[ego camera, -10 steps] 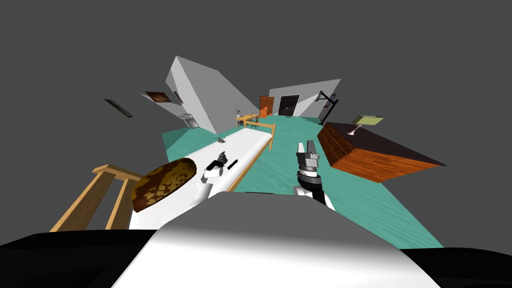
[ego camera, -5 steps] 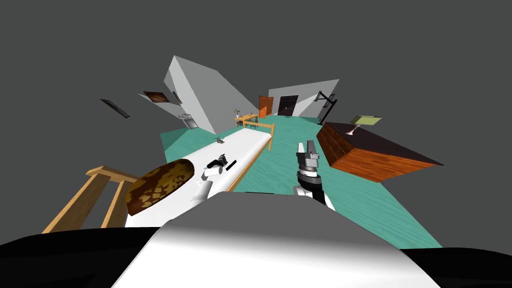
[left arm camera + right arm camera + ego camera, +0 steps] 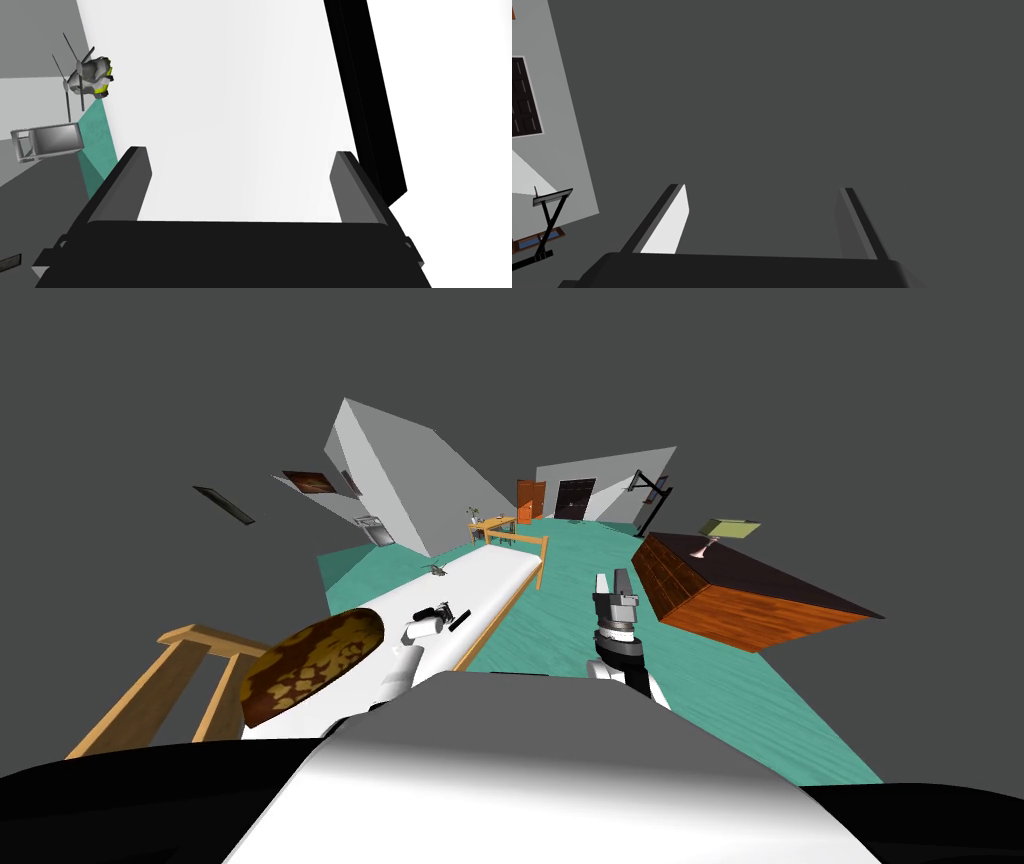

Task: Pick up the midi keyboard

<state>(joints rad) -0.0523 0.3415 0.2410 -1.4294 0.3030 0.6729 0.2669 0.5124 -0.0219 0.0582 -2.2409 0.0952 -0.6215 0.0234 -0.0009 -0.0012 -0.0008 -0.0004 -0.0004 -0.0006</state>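
The midi keyboard (image 3: 461, 621) is a thin black slab lying on the white bed (image 3: 500, 578), close to its right-hand edge. In the left wrist view the keyboard (image 3: 367, 100) runs as a long black bar just outside one finger. My left gripper (image 3: 441, 613) (image 3: 241, 152) hovers over the mattress right beside the keyboard, open, with only white bedding between its fingers. My right gripper (image 3: 613, 584) (image 3: 762, 188) stands open over the teal floor, holding nothing.
A brown patterned pillow (image 3: 310, 663) lies at the near end of the bed by the wooden headboard (image 3: 180, 683). A small toy helicopter (image 3: 437, 570) (image 3: 90, 77) sits farther along the mattress. A wooden dresser (image 3: 740, 593) with a lamp (image 3: 722, 531) stands to the right across the floor.
The whole head view has shifted slightly, with the pillow and headboard sliding left. My left hand has turned and stretched a little farther over the bed beside the keyboard. The right arm has not moved.
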